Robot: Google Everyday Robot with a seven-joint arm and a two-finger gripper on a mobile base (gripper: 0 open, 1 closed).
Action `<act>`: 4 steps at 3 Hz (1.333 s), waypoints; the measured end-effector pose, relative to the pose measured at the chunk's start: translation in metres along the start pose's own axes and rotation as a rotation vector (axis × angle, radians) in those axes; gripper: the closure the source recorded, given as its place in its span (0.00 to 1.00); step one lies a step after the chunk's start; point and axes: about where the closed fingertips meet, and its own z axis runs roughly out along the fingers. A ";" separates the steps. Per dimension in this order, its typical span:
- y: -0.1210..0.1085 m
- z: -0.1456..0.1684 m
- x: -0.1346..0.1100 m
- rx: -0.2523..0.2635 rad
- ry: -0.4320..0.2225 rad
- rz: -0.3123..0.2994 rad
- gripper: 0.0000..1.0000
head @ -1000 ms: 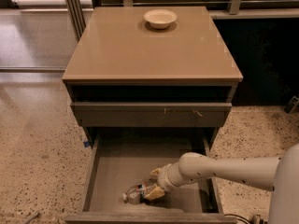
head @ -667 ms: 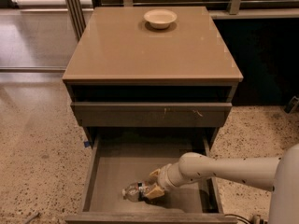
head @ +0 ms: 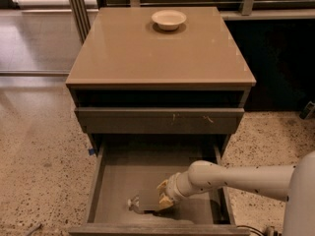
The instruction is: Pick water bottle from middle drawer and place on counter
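I saw the gripper (head: 164, 199) down inside the open drawer (head: 127, 173), near its front right, right against the water bottle (head: 141, 204). Couldn't tell if it had closed on the bottle or was only touching it. Bottle lay on its side on the drawer floor, white cap pointing left. White arm (head: 236, 177) reached in from the right. Shut drawer front (head: 157, 120) sat above. Counter (head: 157, 58) on top held a cream bowl (head: 169, 19) near its back edge. Speckled floor (head: 39, 146) all around.
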 end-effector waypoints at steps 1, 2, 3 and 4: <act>0.000 0.000 -0.001 -0.002 0.001 -0.001 1.00; -0.006 -0.026 -0.033 0.002 0.024 -0.030 1.00; -0.022 -0.098 -0.112 0.028 0.014 -0.085 1.00; -0.036 -0.175 -0.198 0.060 0.020 -0.142 1.00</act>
